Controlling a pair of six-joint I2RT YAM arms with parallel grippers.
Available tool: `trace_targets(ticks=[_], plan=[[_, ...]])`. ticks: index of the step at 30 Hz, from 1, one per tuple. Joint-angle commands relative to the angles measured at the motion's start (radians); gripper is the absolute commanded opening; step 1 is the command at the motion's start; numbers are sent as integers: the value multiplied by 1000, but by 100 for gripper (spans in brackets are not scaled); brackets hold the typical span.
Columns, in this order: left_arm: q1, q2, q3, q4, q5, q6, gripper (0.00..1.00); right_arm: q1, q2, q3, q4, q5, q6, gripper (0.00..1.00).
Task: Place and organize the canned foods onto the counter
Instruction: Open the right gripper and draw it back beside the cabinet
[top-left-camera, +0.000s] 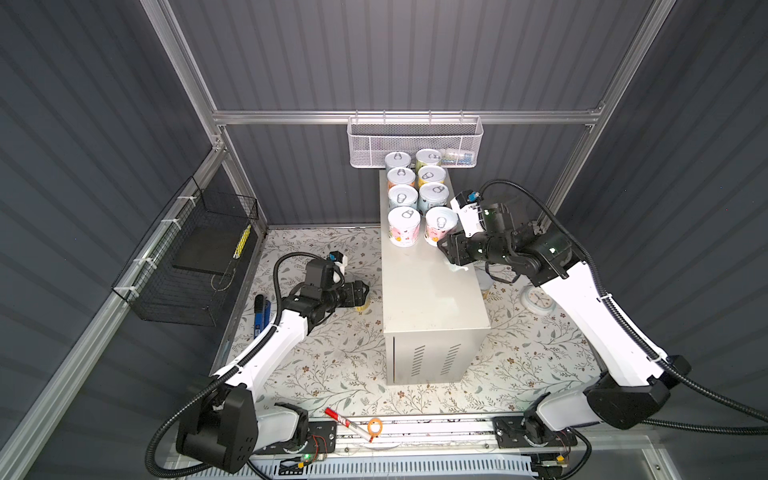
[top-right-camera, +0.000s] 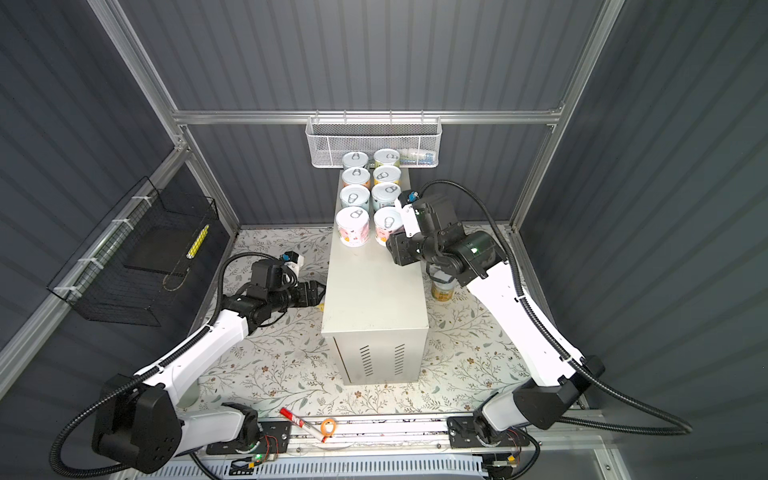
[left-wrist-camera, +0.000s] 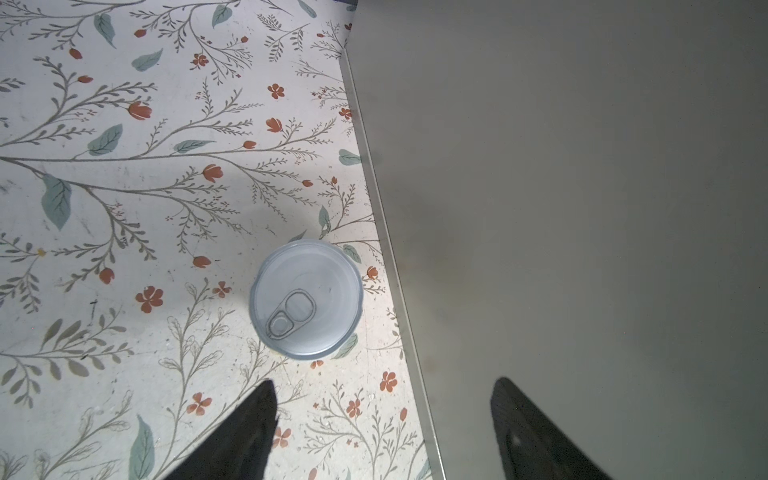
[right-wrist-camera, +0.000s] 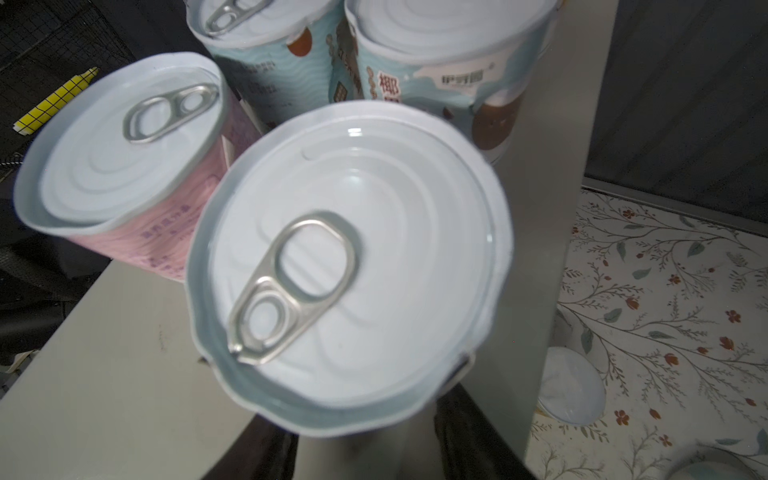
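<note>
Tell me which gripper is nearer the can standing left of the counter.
Left: the left gripper hovers open above that can; the right gripper is across the counter, close against another can.

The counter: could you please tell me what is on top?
Eight cans in two rows at the far end; the right gripper is close against the nearest right can, covering its lower side.

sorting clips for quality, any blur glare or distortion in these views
right wrist view: nearest can fills the frame, lens-stretched, small glare spot on its lid, pink can beside it soft; left wrist view: sharp, counter side in dull shade, left gripper a black silhouette; both top views: evenly lit, sharp
</note>
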Motion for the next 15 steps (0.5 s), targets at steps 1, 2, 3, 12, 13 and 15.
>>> trace_targets(ticks=[1, 2, 3, 12, 13, 15], plan=[[8, -15, 3, -10, -13, 19, 82, -9, 19, 28, 21, -15, -8, 54], [8, -14, 2, -12, -13, 21, 82, -12, 22, 29, 25, -17, -8, 54], [8, -13, 2, -12, -15, 23, 82, -15, 25, 29, 26, -12, -8, 54], [8, -23, -6, -7, -22, 31, 83, -32, 48, 40, 27, -23, -1, 55], [8, -23, -6, -6, -23, 31, 83, -31, 49, 42, 24, -26, -2, 55], [8, -24, -11, -7, -25, 32, 83, -31, 49, 41, 27, -36, -2, 56]])
